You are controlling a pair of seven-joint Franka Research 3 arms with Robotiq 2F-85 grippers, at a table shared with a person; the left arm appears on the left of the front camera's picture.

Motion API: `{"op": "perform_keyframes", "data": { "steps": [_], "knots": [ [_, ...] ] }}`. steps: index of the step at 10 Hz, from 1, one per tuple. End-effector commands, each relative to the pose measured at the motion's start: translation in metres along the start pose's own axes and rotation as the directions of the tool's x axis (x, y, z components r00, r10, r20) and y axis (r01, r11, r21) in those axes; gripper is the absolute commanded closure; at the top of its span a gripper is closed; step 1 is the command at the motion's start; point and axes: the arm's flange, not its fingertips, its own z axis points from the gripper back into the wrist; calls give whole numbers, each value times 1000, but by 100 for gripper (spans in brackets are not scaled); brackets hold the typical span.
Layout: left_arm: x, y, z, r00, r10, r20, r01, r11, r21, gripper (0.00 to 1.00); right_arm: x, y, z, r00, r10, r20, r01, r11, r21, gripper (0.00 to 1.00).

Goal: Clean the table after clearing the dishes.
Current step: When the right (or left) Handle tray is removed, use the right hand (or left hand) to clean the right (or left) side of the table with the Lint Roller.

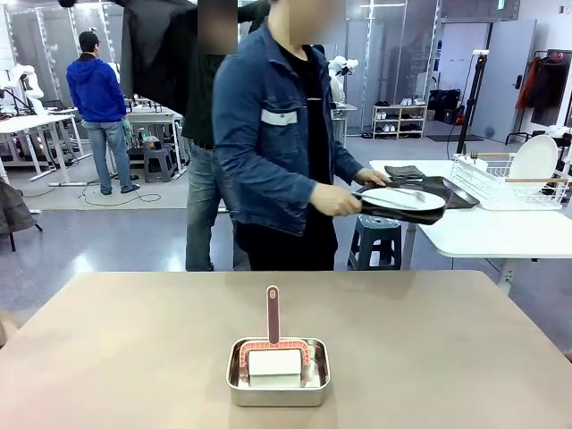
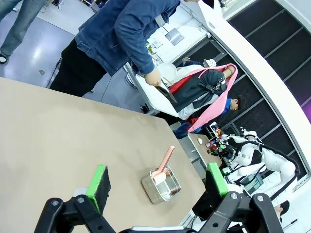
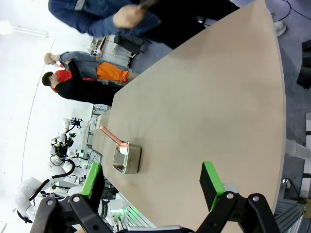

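Note:
The beige table [image 1: 134, 340] carries a small steel pan [image 1: 278, 371] near its front middle. Beyond the far edge a person in a denim jacket holds a dark tray with a white plate and cutlery [image 1: 398, 198] over a white side table [image 1: 483, 232]. In the left wrist view my left gripper [image 2: 156, 175] hangs open above the table [image 2: 48, 136], with the pan [image 2: 161, 184] far beyond its green pads. My right gripper [image 3: 151, 178] is also open and empty over the table [image 3: 209, 97], the pan [image 3: 127, 158] lying well ahead of it.
A white block and a pink-handled tool [image 1: 273, 315] sit in the pan. A wire rack [image 1: 500, 174] holding a white plate stands on the side table, with another dark tray [image 1: 458, 193] beside it. A grey stool [image 1: 375, 239] stands behind the table's far edge.

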Motion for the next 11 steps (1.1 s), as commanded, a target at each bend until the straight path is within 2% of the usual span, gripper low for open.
{"op": "perform_keyframes", "data": {
  "steps": [1, 11],
  "knots": [
    [0, -2, 4, 1000, 14, -1, -14, 1000, -12, 0, 0, 3, 1, 1000, 6, 3, -6, 1000, 5, 0],
    [0, -2, 4, 1000, 14, -1, -14, 1000, -12, 0, 0, 3, 1, 1000, 6, 3, -6, 1000, 5, 0]
  ]
}}
